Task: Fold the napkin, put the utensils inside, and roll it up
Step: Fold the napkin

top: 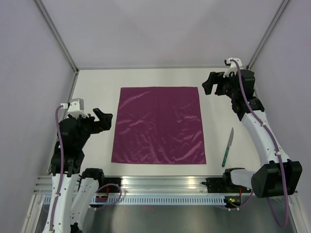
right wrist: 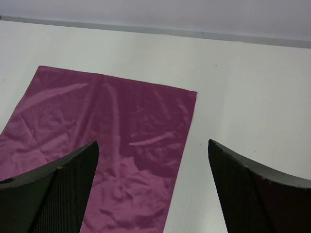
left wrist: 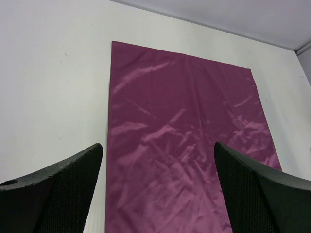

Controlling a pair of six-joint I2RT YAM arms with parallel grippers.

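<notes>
Magenta-purple cloth with a slight sheen, the napkin [top: 158,125], was seen spread flat and unfolded at the middle of the white bench [top: 97,85], with light creases across its near half. The knife [top: 228,147], green-handled and silver-bladed, was found lying on the bench at about four o'clock from the napkin's centre, just beside the right edge but apart from it, handle toward the near side. The left end effector [top: 103,120] was held off the napkin's left edge at nine o'clock, its jaws spread wide with nothing gripped. The right end effector [top: 210,85] was poised beyond the far right corner at about one o'clock, likewise wide apart and empty. No fold was judged to have been made yet. Trouble could be expected from the glossy fabric: if the corners were pinched or lifted unevenly, the whole cloth could be dragged across the bench or a skewed fold laid. The slim knife, lying flat, could be pushed away rather than caught, or knocked by the right arm passing above it.
</notes>
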